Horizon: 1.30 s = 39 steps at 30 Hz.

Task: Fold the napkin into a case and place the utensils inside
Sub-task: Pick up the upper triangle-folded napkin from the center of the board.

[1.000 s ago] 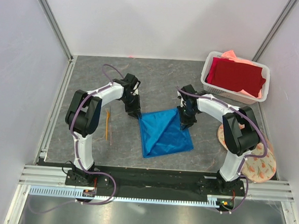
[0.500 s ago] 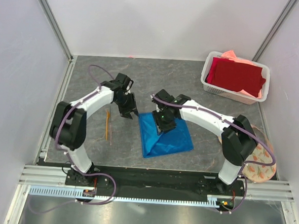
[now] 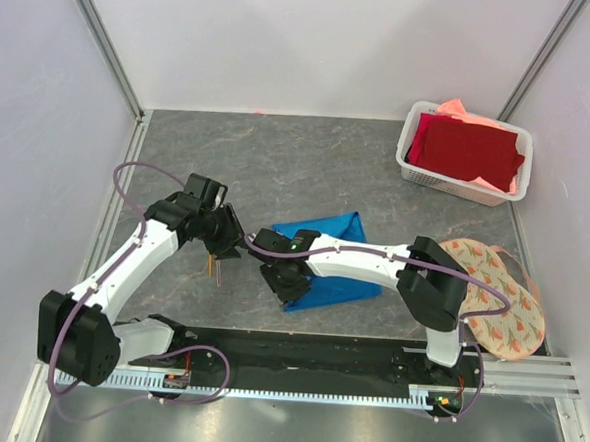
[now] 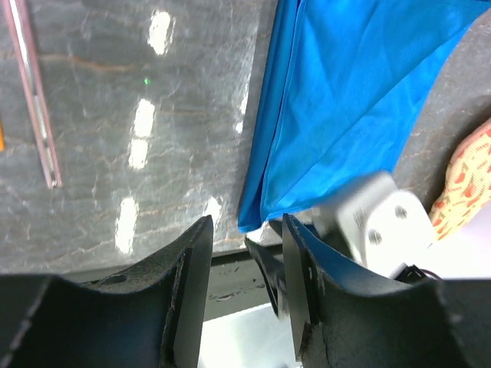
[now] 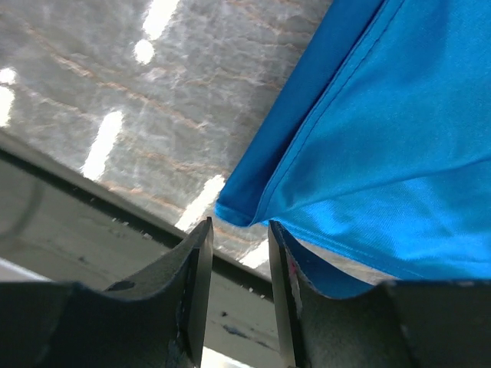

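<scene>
Hovering by the blue napkin (image 5: 368, 138) — left hand (image 4: 245, 224), right hand (image 5: 235, 226) both spread, empty

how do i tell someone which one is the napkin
On the grey table, look at the middle, toward the near edge. The napkin lies there beneath the right arm: the only bright blue cloth, unlike the dark red cloth in the white basket.
</scene>
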### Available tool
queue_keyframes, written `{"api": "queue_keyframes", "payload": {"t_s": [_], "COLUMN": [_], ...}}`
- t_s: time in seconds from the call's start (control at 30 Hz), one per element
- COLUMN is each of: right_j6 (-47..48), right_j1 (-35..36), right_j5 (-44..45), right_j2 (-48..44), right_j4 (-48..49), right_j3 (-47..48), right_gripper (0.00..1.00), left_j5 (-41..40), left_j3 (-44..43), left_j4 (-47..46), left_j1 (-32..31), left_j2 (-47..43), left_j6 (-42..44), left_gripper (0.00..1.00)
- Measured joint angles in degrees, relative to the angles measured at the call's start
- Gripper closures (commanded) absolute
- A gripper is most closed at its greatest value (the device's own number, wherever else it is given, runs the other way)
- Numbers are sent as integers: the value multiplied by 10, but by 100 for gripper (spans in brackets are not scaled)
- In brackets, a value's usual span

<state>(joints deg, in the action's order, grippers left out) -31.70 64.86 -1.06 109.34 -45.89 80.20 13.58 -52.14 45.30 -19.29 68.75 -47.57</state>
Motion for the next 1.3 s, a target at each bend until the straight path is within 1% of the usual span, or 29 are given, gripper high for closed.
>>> {"api": "queue_keyframes", "payload": {"t_s": [0.27, 0.43, 0.73, 1.07, 1.2, 1.3], "right_j6": [-1, -2, -3, -3, -9, -16], "right_j1": [2, 7, 14, 20, 33, 44], "right_j5": [30, 36, 40, 56, 88, 118], "right_j2": [14, 17, 46, 48, 42, 37], "right_j4": [0, 0, 7, 24, 31, 40], "right_j3": [15, 17, 17, 4, -7, -18], "right_gripper": [57, 57, 56, 54, 56, 60], "left_j5": [0, 0, 0, 0, 0, 0], "left_j3": [37, 53, 57, 64, 68, 69], "left_j4": [14, 22, 27, 27, 27, 27], "left_j1": [1, 2, 6, 9, 11, 17], "left_j2": [-72, -92, -104, -104, -104, -104], "left_j6": [-14, -18, -21, -21, -21, -21], "left_gripper": [51, 51, 51, 51, 51, 51]}}
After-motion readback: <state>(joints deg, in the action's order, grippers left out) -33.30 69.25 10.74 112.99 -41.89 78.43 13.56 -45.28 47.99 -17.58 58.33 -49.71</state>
